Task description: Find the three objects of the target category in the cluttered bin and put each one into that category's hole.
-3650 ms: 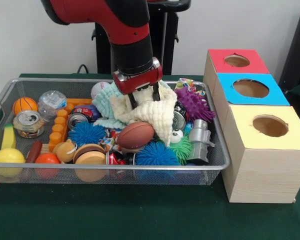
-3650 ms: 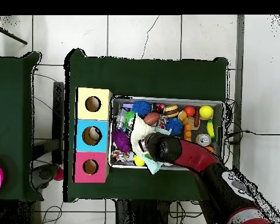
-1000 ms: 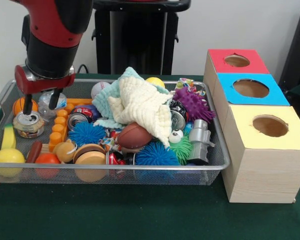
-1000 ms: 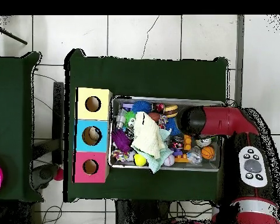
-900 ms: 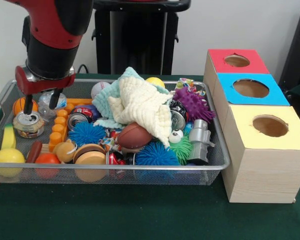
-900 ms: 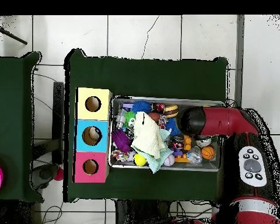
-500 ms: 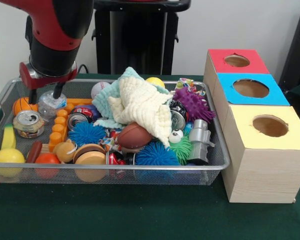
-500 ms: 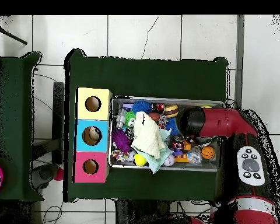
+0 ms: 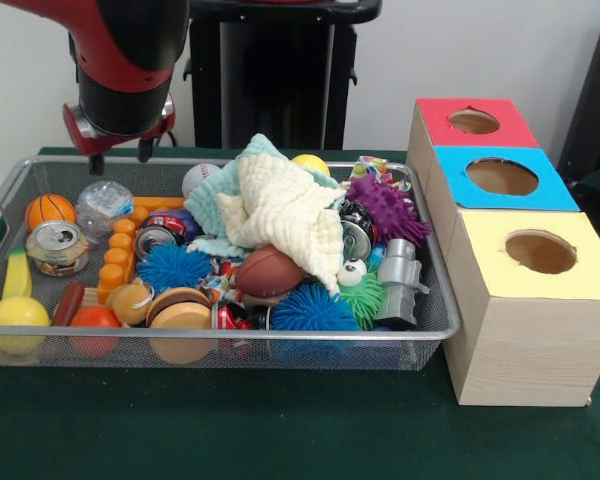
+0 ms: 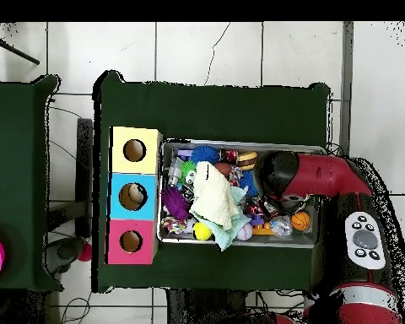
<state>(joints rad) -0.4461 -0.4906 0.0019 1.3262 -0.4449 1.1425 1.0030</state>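
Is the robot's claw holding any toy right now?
No, nothing is held. The gripper hangs open and empty above the bin, over the clear plastic bottle.

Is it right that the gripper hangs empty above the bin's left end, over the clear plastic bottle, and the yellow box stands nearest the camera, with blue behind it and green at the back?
Not quite: the front view shows the back box is red, not green.

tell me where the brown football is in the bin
In the front view the brown football lies near the middle of the bin, tucked under the cream cloth, with a blue spiky ball in front of it.
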